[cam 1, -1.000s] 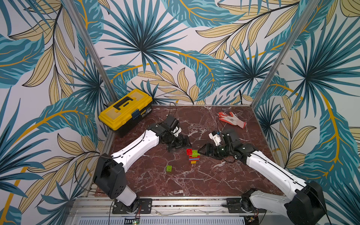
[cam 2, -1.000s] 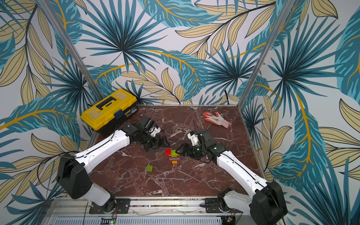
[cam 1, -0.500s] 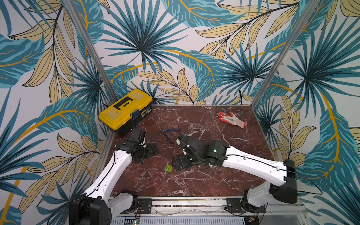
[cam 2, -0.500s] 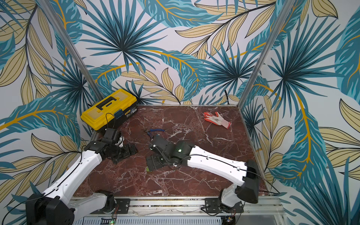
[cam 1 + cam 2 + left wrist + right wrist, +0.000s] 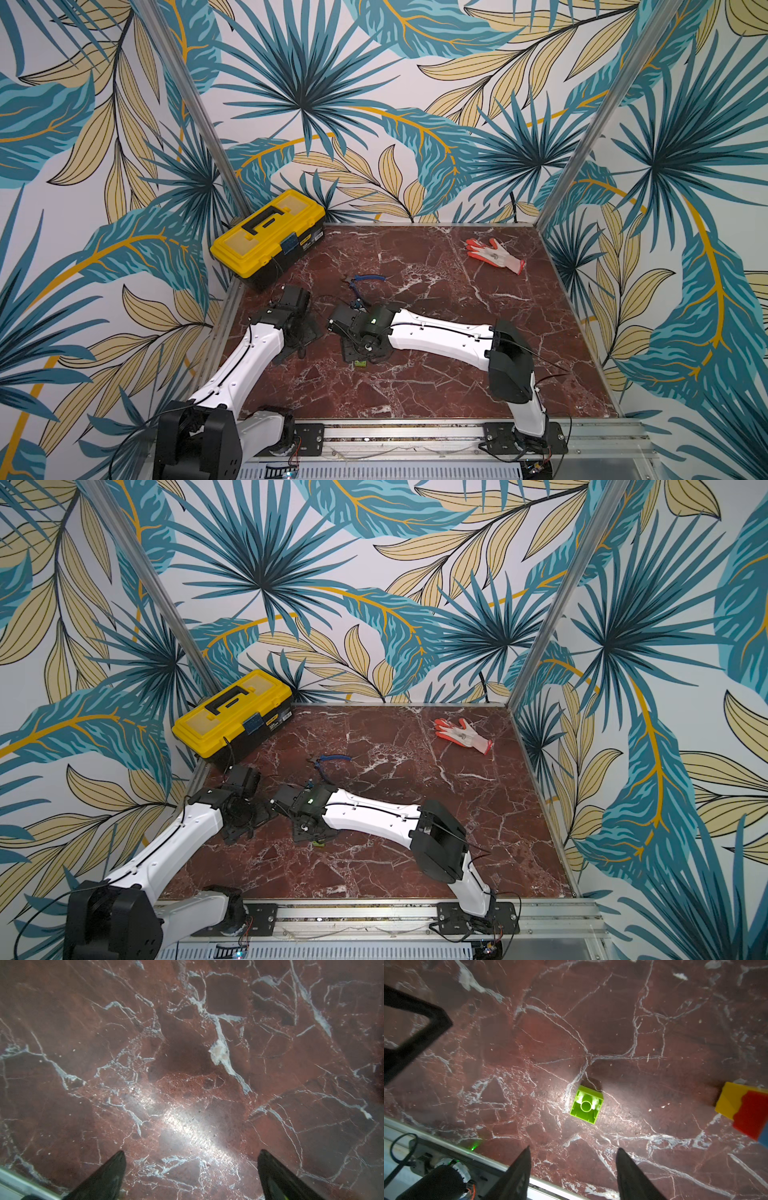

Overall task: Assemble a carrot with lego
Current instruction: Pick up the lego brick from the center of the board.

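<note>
A lime-green lego brick (image 5: 586, 1104) lies on its side on the marble, hollow underside toward the right wrist camera. My right gripper (image 5: 573, 1148) hovers just short of it, open, with nothing between its fingers. In both top views only a sliver of that brick (image 5: 360, 364) (image 5: 318, 843) shows beneath the right gripper (image 5: 360, 352). Part of the carrot (image 5: 745, 1113), its yellow, red and blue bricks, lies at the edge of the right wrist view; in the top views the right arm hides it. My left gripper (image 5: 192, 1153) (image 5: 301, 337) is open over bare marble to the left.
A yellow toolbox (image 5: 270, 237) stands at the back left corner. Blue-handled pliers (image 5: 365, 279) lie just behind the grippers, and an orange-and-white glove (image 5: 494, 255) lies at the back right. The metal front rail (image 5: 446, 1145) runs close by the right gripper.
My right arm has swung from the carrot forward and left to above the green brick, its jaws narrowing. The left arm has drawn back to the left, open.
</note>
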`<state>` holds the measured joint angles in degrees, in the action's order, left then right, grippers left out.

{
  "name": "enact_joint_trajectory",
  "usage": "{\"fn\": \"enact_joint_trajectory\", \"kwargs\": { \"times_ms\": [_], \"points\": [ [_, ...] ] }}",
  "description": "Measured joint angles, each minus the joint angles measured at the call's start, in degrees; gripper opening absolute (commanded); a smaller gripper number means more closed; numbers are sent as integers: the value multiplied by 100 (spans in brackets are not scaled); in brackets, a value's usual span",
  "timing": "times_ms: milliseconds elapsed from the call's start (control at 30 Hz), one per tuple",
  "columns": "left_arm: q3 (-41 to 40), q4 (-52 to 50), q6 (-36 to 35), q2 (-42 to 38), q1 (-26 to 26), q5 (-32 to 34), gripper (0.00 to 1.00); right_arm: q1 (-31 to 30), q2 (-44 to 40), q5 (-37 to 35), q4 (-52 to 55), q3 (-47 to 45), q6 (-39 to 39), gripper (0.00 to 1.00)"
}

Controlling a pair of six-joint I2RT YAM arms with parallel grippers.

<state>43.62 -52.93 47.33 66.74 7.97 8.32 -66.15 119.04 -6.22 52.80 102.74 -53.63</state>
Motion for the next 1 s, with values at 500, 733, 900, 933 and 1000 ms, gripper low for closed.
{"fn": "enact_joint_trajectory", "kwargs": {
  "times_ms": [500,733,900,933,1000],
  "points": [
    [0,22,-26,-103,-15,-162,99,190,758,264,15,144,-627,60],
    [0,61,-50,-129,-15,-267,100,256,883,358,2,219,-684,53],
    [0,85,-59,-201,-15,-315,99,304,1047,457,-4,260,-684,49],
    [0,85,-61,-210,-17,-319,99,313,1069,470,-4,260,-682,48],
    [0,87,-61,-214,-17,-323,99,321,1080,503,-4,260,-682,45]
  ]
}}
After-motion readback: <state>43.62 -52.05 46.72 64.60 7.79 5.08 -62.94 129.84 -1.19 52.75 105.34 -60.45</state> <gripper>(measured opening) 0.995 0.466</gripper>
